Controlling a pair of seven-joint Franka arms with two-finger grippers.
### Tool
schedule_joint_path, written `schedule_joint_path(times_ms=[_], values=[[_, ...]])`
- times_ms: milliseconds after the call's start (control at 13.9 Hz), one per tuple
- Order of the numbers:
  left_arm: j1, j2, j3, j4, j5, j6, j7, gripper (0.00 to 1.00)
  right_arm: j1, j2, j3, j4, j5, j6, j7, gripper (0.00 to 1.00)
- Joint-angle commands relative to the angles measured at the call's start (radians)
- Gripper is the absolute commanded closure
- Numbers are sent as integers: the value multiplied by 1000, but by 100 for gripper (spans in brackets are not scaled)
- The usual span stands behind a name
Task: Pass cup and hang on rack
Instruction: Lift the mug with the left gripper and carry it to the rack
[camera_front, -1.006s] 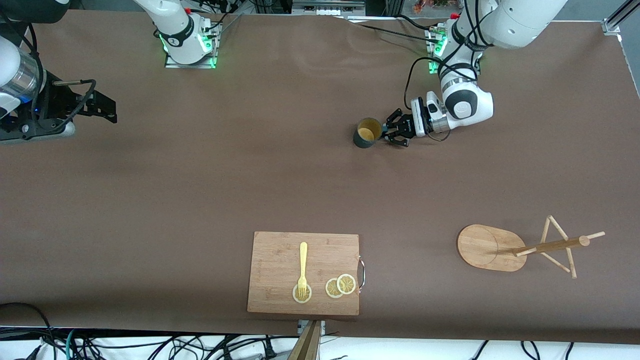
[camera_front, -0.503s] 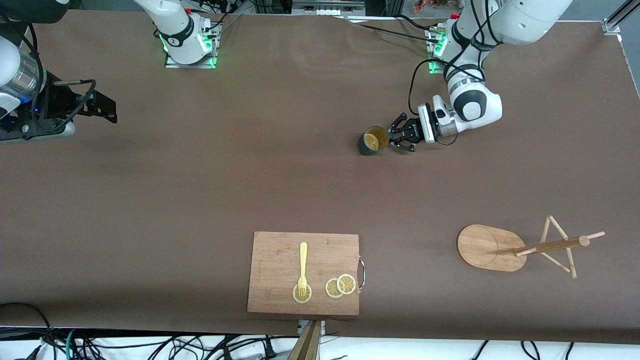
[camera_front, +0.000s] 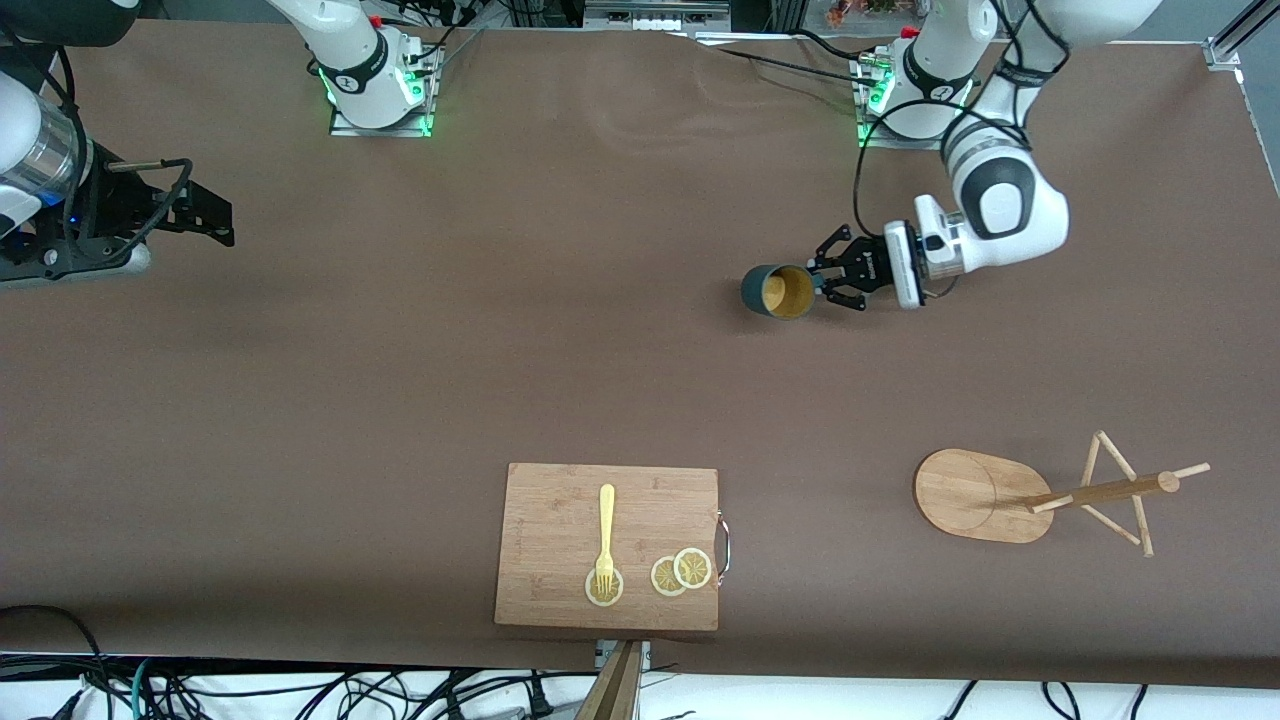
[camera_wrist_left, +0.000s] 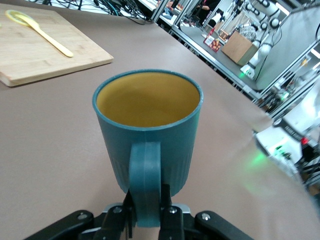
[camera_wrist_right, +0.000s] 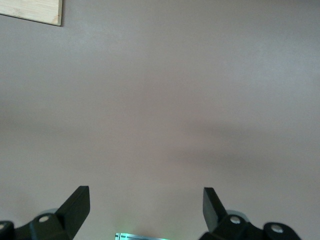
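Observation:
The dark teal cup (camera_front: 778, 291) with its yellowish inside hangs tilted over the brown table, mouth turned toward the front camera. My left gripper (camera_front: 825, 280) is shut on its small handle. In the left wrist view the handle runs down from the cup (camera_wrist_left: 150, 125) into my left gripper (camera_wrist_left: 146, 210), pinched between both fingers. The wooden rack (camera_front: 1080, 495) stands on its oval base (camera_front: 960, 495) toward the left arm's end, near the table's front edge. My right gripper (camera_front: 215, 222) waits open at the right arm's end, with only bare table under the right gripper (camera_wrist_right: 146, 200).
A bamboo cutting board (camera_front: 560, 520) lies near the front edge, carrying a yellow fork (camera_front: 605, 530) and lemon slices (camera_front: 682, 572). It also shows past the cup as the cutting board (camera_wrist_left: 40, 45) in the left wrist view. Both arm bases with green lights stand along the table's back edge.
My left arm has carried the cup toward the left arm's end of the table and tipped its mouth more toward the front camera. The right arm has not moved.

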Motion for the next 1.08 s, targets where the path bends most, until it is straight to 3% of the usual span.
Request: schedule_joint_path(times_ms=[0,216,431,719,1006], values=[[36,-36,129,109,214,-212,-281,100,-9,-11,9,-7,-11,5,-13,0],[86,-33,233,262,322,-456,-597,100,-9,-11,9,-7,-11,2,-16,0],[169,-12,253,301,318,-558,-746,100,-9,-11,9,-8,-13,-6,-21,0],[297,97,255,373,236,-614,-912,100,-10,-11,9,-10,-13,-13,-20,0],[321,217,255,488,108,-687,-1093,100,-9,-13,7,-8,-5,-12,-12,0]])
